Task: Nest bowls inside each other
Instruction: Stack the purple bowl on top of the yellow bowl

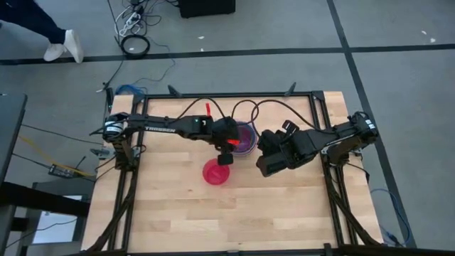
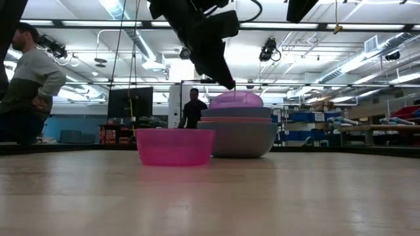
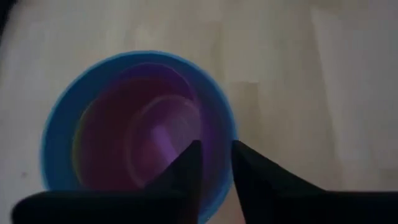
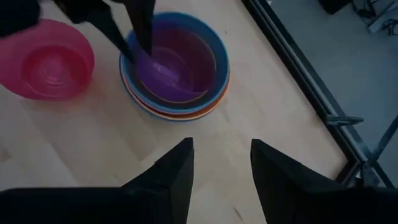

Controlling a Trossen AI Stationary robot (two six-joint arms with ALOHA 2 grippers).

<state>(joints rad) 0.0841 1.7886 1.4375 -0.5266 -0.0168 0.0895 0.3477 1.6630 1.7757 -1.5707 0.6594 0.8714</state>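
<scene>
A stack of nested bowls (image 1: 244,139) stands on the table's far middle; its outer rims are blue (image 4: 221,56) and orange (image 4: 186,115). A purple bowl (image 4: 168,68) sits inside on top and rises above the other rims (image 2: 236,99). A pink bowl (image 1: 217,173) rests alone on its base, nearer and to the left. My left gripper (image 3: 216,165) is open at the stack's left rim, one finger inside and one outside. My right gripper (image 4: 221,162) hovers open to the right of the stack, holding nothing. My left gripper comes slanting down from the table's left, with its fingers (image 4: 146,31) on either side of the bowls' rim (image 3: 219,134). I cannot tell whether either finger touches the rim.
Black frame rails (image 4: 292,68) run along the table's far and right edges. Bare wood (image 1: 234,213) covers the near half of the table. People (image 2: 26,78) stand in the room beyond the table.
</scene>
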